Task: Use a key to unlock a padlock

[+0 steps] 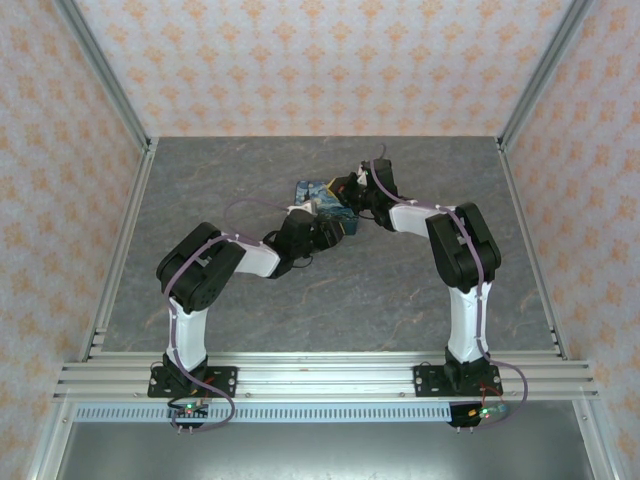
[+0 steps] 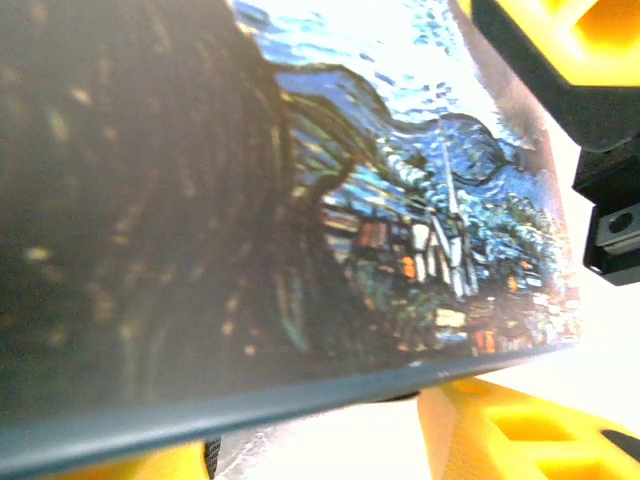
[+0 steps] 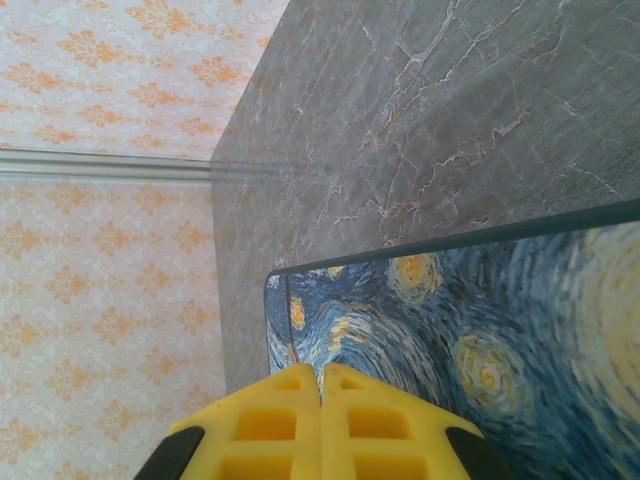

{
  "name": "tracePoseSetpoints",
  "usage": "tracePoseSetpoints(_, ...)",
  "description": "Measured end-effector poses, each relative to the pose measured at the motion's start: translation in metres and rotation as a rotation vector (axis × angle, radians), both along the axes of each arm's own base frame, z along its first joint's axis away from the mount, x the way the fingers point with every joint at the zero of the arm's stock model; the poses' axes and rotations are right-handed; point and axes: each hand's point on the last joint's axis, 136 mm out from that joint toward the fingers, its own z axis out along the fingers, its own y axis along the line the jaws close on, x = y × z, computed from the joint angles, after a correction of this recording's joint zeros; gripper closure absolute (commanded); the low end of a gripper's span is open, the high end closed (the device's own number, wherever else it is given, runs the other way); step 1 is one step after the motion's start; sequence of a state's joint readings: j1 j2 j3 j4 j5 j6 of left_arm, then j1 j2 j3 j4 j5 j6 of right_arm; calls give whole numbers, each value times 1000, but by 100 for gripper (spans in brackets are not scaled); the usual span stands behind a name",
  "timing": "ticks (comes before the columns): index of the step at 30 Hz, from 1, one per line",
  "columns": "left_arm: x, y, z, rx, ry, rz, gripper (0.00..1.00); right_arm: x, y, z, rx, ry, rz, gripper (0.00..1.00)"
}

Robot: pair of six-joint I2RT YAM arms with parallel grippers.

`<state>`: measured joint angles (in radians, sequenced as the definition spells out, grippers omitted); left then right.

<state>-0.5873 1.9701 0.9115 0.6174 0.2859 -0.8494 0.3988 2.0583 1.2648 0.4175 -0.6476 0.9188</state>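
Note:
A box painted with dark blue swirls sits mid-table, where both arms meet. In the left wrist view the box is very close and covers the tips of my left gripper. Its yellow fingers stand apart below the box's lower edge. My left gripper is at the box's near side. My right gripper hangs over the box. Its yellow jaws are pressed together, with nothing visible between them. The padlock and the key are hidden.
The grey marbled table runs back to patterned orange walls on three sides. Aluminium rails line the near edge, where the arm bases are bolted. A yellow and black part of the right gripper crowds the box's far corner.

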Motion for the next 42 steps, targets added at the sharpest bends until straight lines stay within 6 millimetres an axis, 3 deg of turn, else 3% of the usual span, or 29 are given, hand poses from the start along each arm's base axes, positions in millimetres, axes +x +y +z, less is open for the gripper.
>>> tracePoseSetpoints(15,4,0,-7,210,52,42,46,0,0,0,8,-16,0,100)
tracePoseSetpoints(26,-11,-3,-3,0,15,59,47,0,0,0,12,-19,-1,100)
tracePoseSetpoints(33,-10,-4,7,-114,20,103,48,0,0,-1,14,-24,-1,100)
tracePoseSetpoints(42,-5,1,5,-146,41,174,58,-1,0,0,24,-28,-2,100)
